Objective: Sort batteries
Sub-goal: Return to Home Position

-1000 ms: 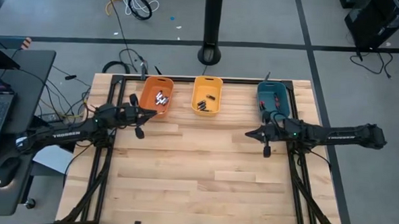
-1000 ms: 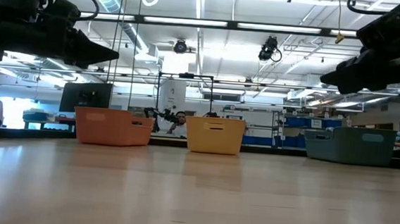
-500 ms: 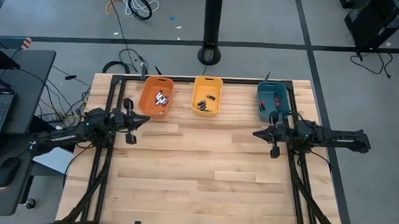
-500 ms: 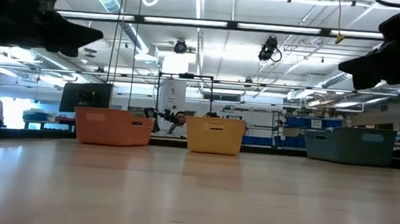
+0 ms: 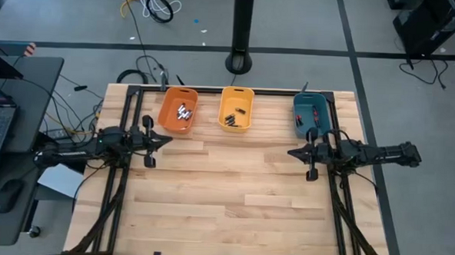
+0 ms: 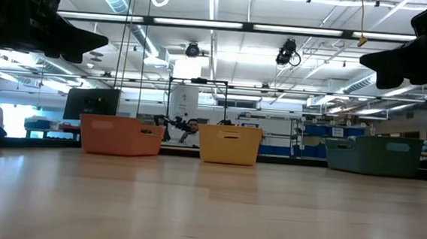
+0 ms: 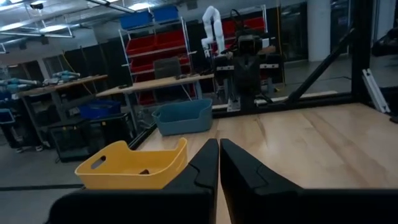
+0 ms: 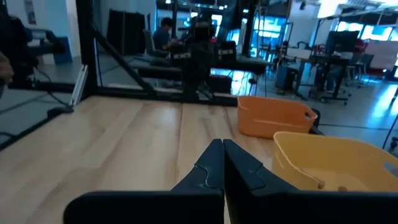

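High view, left tool and right tool drawn back outward, both pinched together.

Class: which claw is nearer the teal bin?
Right. The right claw sits close by the teal bin, at its near end; the left claw is far across the table, beside the orange bin.

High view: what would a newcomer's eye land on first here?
Three bright bins stand in a row along the far edge of the table: the orange bin on the left, the yellow bin in the middle and the teal bin on the right, with small batteries inside. Next come the left gripper, hovering near the orange bin, and the right gripper, near the teal bin. Both have their fingers shut and hold nothing.
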`<state>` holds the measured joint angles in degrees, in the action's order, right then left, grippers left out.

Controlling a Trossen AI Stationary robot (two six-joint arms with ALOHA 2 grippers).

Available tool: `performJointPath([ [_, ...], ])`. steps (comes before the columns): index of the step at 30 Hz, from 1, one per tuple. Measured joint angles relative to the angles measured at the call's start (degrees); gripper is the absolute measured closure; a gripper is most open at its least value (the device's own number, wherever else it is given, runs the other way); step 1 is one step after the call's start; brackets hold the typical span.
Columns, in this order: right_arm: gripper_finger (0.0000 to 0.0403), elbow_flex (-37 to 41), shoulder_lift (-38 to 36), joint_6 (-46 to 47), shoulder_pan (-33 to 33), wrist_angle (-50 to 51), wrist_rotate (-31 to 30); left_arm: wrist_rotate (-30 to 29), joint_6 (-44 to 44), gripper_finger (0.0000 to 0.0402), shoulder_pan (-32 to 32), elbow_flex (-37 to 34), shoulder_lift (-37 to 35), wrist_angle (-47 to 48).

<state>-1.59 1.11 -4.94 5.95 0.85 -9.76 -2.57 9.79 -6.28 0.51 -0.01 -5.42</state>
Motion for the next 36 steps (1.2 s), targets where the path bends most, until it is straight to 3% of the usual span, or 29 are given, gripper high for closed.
performJointPath([
  [16, 0.0398, 1.27, 3.1, 4.95, -11.47, -2.48, 5.7, -0.96, -1.23, 0.0379, -0.07, 0.0, 0.0, -1.32],
  [26, 0.0395, 1.27, 3.12, 4.42, -15.22, -2.53, 5.07, -8.44, -1.65, 0.0379, -0.07, 0.0, 0.04, 3.46],
  [36, 0.0381, 1.27, 3.12, 2.72, -18.8, -3.12, 1.64, -9.22, -1.19, 0.0379, -0.09, 0.0, 0.07, 2.98],
])
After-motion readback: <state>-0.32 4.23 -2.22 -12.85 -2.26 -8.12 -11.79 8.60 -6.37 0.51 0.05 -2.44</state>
